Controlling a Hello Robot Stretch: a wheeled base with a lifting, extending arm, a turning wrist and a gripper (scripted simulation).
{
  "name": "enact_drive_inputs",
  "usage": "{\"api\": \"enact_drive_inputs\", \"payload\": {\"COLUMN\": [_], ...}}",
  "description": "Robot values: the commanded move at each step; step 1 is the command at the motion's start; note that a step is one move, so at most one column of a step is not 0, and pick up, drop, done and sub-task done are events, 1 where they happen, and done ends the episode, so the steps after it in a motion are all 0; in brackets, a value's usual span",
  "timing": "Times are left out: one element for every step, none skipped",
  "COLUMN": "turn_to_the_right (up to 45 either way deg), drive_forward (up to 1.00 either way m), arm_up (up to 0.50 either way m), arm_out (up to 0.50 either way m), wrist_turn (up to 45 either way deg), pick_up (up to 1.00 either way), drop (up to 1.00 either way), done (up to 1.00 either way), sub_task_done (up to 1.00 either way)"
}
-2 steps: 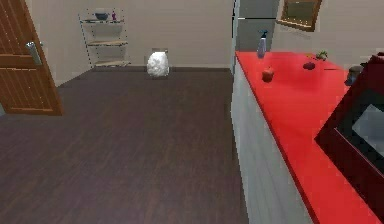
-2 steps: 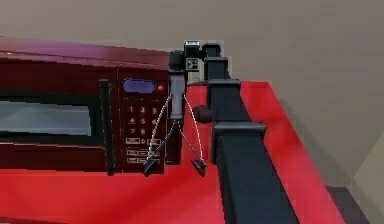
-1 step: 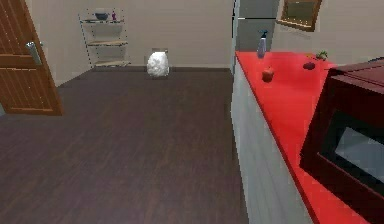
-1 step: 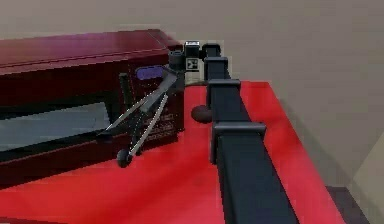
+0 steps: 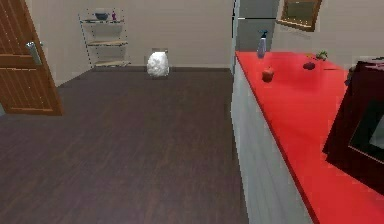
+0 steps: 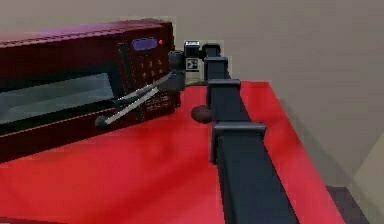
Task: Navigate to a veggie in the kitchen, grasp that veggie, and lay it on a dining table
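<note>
1. Arm (image 6: 240,150) is reaching out across a red counter (image 6: 110,185); gripper (image 6: 110,113) is lying against the front of a dark microwave (image 6: 60,90).
2. Fingers apart or together: cannot tell. Holding anything: cannot tell either.
3. Small dark-red round thing (image 6: 203,114) is sitting on the counter, just beside the arm, near the microwave's corner.
4. In the forward view, a blue bottle (image 5: 262,45) and a red cup (image 5: 267,73) are standing on the counter.
</note>
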Motion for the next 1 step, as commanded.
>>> {"api": "enact_drive_inputs", "payload": {"turn_to_the_right": [0.0], "drive_forward": [0.0], "arm_up": [0.0], "arm_out": [0.0], "wrist_turn": [45.0], "pick_up": [0.0], "drop": [0.0], "done": [0.0], "sub_task_done": [0.0]}}
